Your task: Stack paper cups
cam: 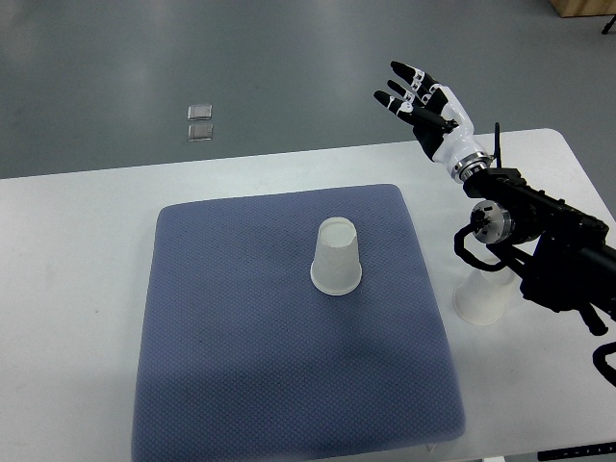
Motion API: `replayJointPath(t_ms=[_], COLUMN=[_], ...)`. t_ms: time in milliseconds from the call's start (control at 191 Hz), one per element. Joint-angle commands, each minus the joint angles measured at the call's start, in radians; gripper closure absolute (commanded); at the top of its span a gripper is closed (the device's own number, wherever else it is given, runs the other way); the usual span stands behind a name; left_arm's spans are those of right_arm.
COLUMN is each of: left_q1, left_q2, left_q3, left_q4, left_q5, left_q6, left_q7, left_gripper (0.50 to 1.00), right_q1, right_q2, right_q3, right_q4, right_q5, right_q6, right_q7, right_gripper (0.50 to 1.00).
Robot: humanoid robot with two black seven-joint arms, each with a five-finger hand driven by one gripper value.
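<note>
A white paper cup (337, 255) stands upside down near the middle of the blue-grey mat (241, 337). A second white paper cup (483, 296) stands upside down on the white table to the right of the mat, partly hidden under my right forearm. My right hand (417, 101) is raised beyond the table's far edge, above and behind both cups, its fingers spread and holding nothing. My left arm does not show.
The white table (77, 289) carries the mat. Grey floor lies beyond the far edge, with two small clear squares (200, 122) on it. My black right forearm (539, 241) crosses the table's right side.
</note>
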Motion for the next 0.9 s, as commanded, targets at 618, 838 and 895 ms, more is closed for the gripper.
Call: replayJointPath(t_ms=[618,838,895], left_q1=[0.011,0.009,0.011], left_q2=[0.0,0.0,0.0], left_q3=[-0.001,-0.001,-0.001], left_q4=[-0.004,-0.004,-0.004], left_q5=[0.0,0.0,0.0], left_q6=[0.0,0.0,0.0], left_q7=[0.0,0.0,0.0], left_gripper=[0.5,0.5,0.5], right_q1=[0.005,0.01,0.01], right_q2=[-0.004,-0.004,-0.006], right_q3=[0.0,0.001,0.001], right_q4=[-0.003,-0.011,-0.012], right_q5=[0.0,0.0,0.0], right_q6=[-0.008,-0.008,-0.008], right_q7=[-0.002,-0.001,-0.002], right_gripper=[0.587,0.587,0.587])
